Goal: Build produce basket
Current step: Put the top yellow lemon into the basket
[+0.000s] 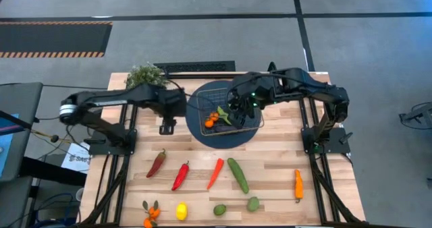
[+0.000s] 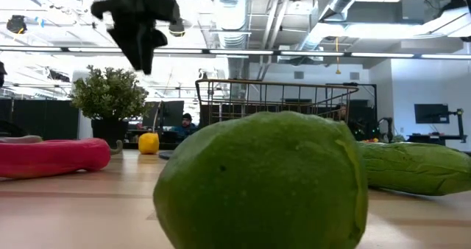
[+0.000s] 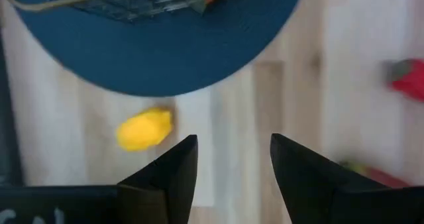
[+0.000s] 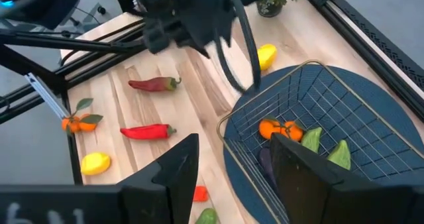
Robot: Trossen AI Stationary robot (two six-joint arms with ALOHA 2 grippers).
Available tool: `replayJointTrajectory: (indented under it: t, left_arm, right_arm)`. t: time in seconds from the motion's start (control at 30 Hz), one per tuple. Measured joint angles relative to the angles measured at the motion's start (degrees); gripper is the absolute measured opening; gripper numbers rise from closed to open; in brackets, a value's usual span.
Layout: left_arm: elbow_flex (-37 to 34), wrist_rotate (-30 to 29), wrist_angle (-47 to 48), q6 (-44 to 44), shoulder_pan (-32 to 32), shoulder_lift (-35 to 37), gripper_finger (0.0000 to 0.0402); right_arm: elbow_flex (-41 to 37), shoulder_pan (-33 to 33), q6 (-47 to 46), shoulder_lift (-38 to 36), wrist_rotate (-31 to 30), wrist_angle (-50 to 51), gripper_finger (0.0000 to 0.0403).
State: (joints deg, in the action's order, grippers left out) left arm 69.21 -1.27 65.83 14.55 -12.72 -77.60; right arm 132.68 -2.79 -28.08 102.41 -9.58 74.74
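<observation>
My low view alone shows a lime (image 2: 261,181) looming close. The basket (image 1: 228,106) sits on the blue disc (image 1: 202,135) mid-surface, under my right end effector (image 4: 228,161), fingers part open. My left end effector (image 3: 228,159), also part open, hovers over one lemon (image 3: 144,129). Two tangerines (image 4: 278,129) lie inside the basket.

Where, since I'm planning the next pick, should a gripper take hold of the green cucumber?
Take the cucumber at its middle, coming straight down, fingers closing across its narrow width. It lies flat and slanted on the table, with bare wood along both sides.
</observation>
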Motion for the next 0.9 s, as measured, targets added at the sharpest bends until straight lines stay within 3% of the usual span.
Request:
replayJointTrajectory:
  t: [0.3, 0.57, 0.9]
  left_arm:
    - [0.0, 2.31, 2.3, 0.82, -4.69, 2.47, 0.0205]
    - [-0.07, -1.97, 0.95, 6.47, -9.73, -3.04, 0.0248]
    - [-0.07, 0.94, -2.41, 19.57, -13.91, -11.98, 0.0254]
  right_arm:
    - [0.0, 0.19, -1.09, 0.0, 0.02, -0.22, 0.0203]
    - [0.0, 0.16, -2.1, 0.0, 0.02, -0.22, 0.0204]
    - [0.02, 0.17, -2.1, 0.0, 0.02, -0.22, 0.0203]
